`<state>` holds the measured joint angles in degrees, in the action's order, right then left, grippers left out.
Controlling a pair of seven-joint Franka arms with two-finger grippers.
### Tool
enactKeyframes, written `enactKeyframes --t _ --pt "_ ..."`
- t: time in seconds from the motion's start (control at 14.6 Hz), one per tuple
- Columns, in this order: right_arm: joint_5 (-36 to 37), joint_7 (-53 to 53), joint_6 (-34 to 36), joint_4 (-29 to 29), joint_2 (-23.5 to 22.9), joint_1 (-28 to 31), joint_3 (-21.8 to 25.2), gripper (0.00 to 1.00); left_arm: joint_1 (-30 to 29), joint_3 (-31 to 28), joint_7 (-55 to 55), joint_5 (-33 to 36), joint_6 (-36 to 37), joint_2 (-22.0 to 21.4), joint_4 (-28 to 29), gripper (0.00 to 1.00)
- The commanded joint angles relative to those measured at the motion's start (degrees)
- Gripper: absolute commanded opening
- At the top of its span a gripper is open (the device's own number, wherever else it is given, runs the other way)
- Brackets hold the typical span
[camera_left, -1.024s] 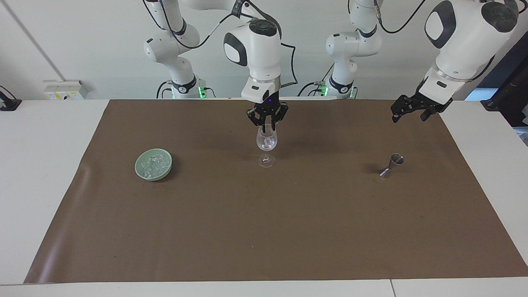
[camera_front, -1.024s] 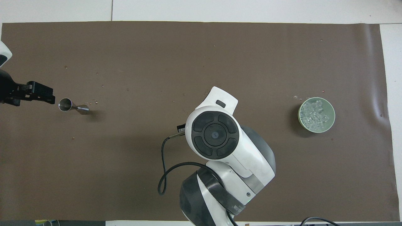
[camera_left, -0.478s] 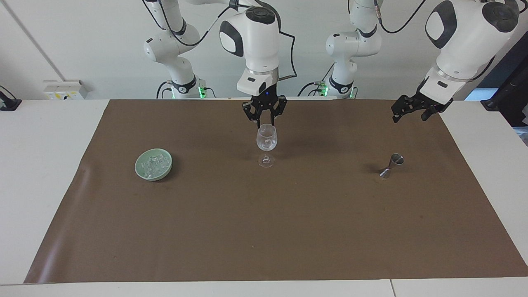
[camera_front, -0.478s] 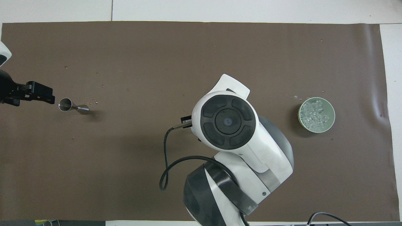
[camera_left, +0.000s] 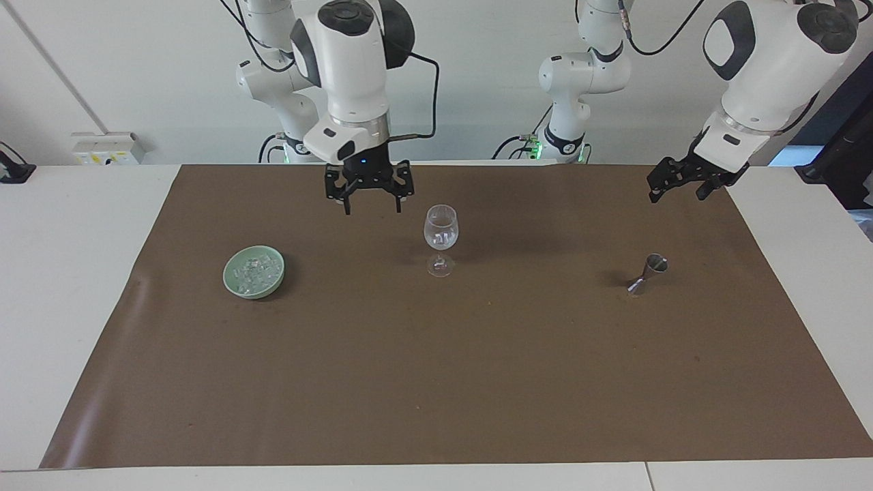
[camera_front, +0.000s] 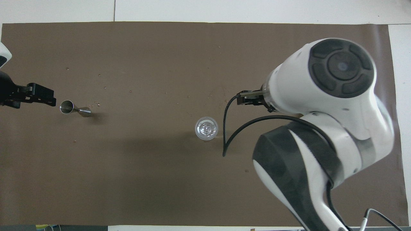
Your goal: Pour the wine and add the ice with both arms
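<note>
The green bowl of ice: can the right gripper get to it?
Probably yes. The open right gripper hangs empty between the green bowl of ice and the clear wine glass, with only bare brown mat beneath.

White table (camera_left: 68, 273) under brown mat (camera_left: 436, 382): green bowl (camera_left: 254, 273), wine glass (camera_left: 440, 239), steel jigger (camera_left: 646, 274)

You're looking at a robotics lab. 2 white arms (camera_left: 348, 75) stand bolted at a white table (camera_left: 75, 273) under brown paper (camera_left: 436, 382), against a bare wall.
</note>
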<state>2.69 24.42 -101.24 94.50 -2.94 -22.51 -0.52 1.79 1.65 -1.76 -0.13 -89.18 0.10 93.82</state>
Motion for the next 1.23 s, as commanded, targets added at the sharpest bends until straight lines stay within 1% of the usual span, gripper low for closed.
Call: enactKeyframes --t 0.0,0.2,0.41,0.55,0.68,0.75,0.82,0.96,1.09,1.16 --pt "0.48 -6.10 4.97 1.39 3.73 7.37 -0.62 1.00 -0.48 0.19 0.53 0.31 0.59 -0.80 0.49 1.00" --pt "0.04 -17.53 8.07 1.30 5.14 16.33 -0.35 1.00 -0.48 0.19 0.44 0.31 0.50 -0.80 0.49 1.00" --pt "-0.05 -22.30 10.53 1.21 7.24 21.18 -0.35 1.00 -0.48 0.19 0.53 0.31 0.59 -0.80 0.49 1.00" --pt "-0.14 -25.28 13.77 1.04 7.60 23.55 -0.27 1.00 -0.48 0.19 0.53 0.31 0.50 -0.80 0.49 1.00" --pt "-0.14 -28.36 14.93 0.69 8.65 25.49 -0.18 1.00 -0.48 0.19 0.53 0.31 0.50 -0.80 0.49 1.00" --pt "-0.14 -28.55 16.85 -0.01 8.48 26.28 -0.09 1.00 -0.48 0.19 0.53 0.31 0.50 -0.80 0.49 1.00" --pt "-0.31 -28.63 18.08 -1.06 8.48 26.38 0.69 1.00 -0.48 0.19 0.53 0.31 0.50 -0.80 0.49 1.00" --pt "-0.75 -28.81 18.36 -1.69 8.30 26.55 1.14 1.00 -0.48 0.19 0.53 0.31 0.59 -0.80 0.49 1.00" --pt "-3.12 -28.55 17.74 0.24 9.27 26.81 2.10 1.00 -0.48 0.19 0.53 0.31 0.50 -0.80 0.49 1.00" --pt "-3.13 -28.72 17.74 1.55 10.23 27.08 2.28 1.00 -0.48 0.19 0.44 0.31 0.50 -0.80 0.49 1.00"
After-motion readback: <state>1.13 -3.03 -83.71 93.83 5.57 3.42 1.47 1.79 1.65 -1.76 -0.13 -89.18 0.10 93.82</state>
